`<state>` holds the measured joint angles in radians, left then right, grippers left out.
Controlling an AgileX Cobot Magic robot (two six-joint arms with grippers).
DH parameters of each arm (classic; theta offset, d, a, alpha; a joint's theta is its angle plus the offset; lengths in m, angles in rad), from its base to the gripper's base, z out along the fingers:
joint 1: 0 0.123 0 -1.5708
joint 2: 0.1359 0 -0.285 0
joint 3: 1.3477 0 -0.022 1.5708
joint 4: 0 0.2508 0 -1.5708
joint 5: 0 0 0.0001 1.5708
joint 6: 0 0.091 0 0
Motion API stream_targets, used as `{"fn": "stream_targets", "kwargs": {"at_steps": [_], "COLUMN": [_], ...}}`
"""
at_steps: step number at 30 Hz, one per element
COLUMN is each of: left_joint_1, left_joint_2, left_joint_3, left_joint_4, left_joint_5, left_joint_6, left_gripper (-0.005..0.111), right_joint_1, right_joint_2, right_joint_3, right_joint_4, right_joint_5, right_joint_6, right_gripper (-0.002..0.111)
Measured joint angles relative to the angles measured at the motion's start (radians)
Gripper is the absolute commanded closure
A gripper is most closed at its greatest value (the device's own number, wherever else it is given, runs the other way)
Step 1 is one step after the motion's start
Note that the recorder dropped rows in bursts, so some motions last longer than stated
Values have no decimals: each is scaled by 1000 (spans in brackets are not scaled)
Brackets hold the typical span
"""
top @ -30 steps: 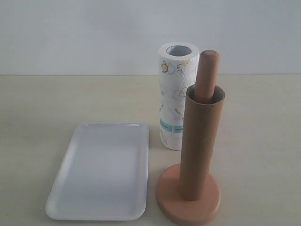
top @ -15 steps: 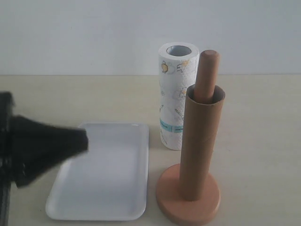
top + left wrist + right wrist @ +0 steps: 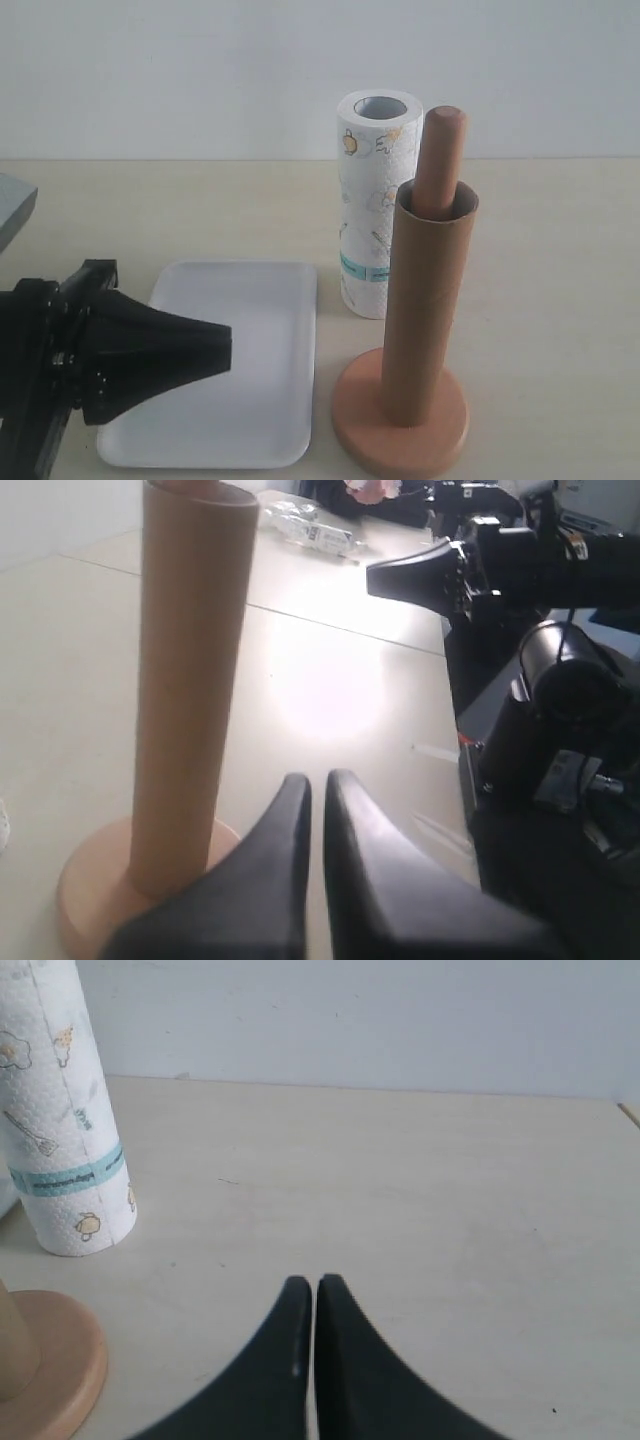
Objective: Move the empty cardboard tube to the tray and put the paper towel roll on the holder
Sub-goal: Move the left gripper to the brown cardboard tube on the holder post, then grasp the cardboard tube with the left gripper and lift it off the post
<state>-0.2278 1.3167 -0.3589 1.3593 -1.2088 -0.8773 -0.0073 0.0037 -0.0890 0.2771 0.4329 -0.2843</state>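
The empty cardboard tube [image 3: 425, 300] stands slipped over the dowel of the wooden holder [image 3: 400, 425], whose rounded top [image 3: 444, 125] sticks out above it. Behind them the paper towel roll [image 3: 372, 200] stands upright on the table. The white tray [image 3: 250, 350] lies flat to the left of the holder. My left gripper [image 3: 228, 352] hangs over the tray's left half, shut and empty, pointing toward the tube [image 3: 190, 680]. My right gripper [image 3: 315, 1282] is shut and empty above bare table, to the right of the roll [image 3: 65, 1110]; it is out of the exterior view.
The beige table [image 3: 550, 250] runs to a white wall behind. In the left wrist view the right arm [image 3: 520, 570] reaches in from across the table, with clutter [image 3: 310, 530] beyond the far edge. A grey corner [image 3: 15, 205] shows at the far left.
My left arm has come in from the left edge and moved rightward and lower over the tray, its tip now farther toward the holder. Tube, roll and tray have not moved.
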Motion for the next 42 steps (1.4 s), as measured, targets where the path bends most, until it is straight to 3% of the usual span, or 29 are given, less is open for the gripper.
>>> {"fn": "stream_targets", "kwargs": {"at_steps": [6,8,12,14,16,24,29,42], "left_joint_1": [0,0,-7,-35,-69,-239,-291,-399], "left_joint_2": [6,14,49,71,103,271,368,574], "left_joint_3": [0,0,-10,-27,-49,-148,-226,-451], "left_joint_4": [-78,-104,-124,-145,-170,-324,-374,-440], "left_joint_5": [0,15,28,31,33,43,65,153], "left_joint_6": [10,15,15,-2,-14,38,146,209], "left_gripper": [102,96,63,39,26,25,25,25], "right_joint_1": [0,0,0,0,0,0,0,0], "right_joint_2": [0,0,0,0,0,0,0,0], "right_joint_3": [0,0,0,0,0,0,0,0], "right_joint_4": [0,0,0,0,0,0,0,0], "right_joint_5": [0,0,0,0,0,2,2,2], "right_joint_6": [0,0,0,0,0,0,0,0], "right_gripper": [107,107,107,107,107,107,107,107]}}
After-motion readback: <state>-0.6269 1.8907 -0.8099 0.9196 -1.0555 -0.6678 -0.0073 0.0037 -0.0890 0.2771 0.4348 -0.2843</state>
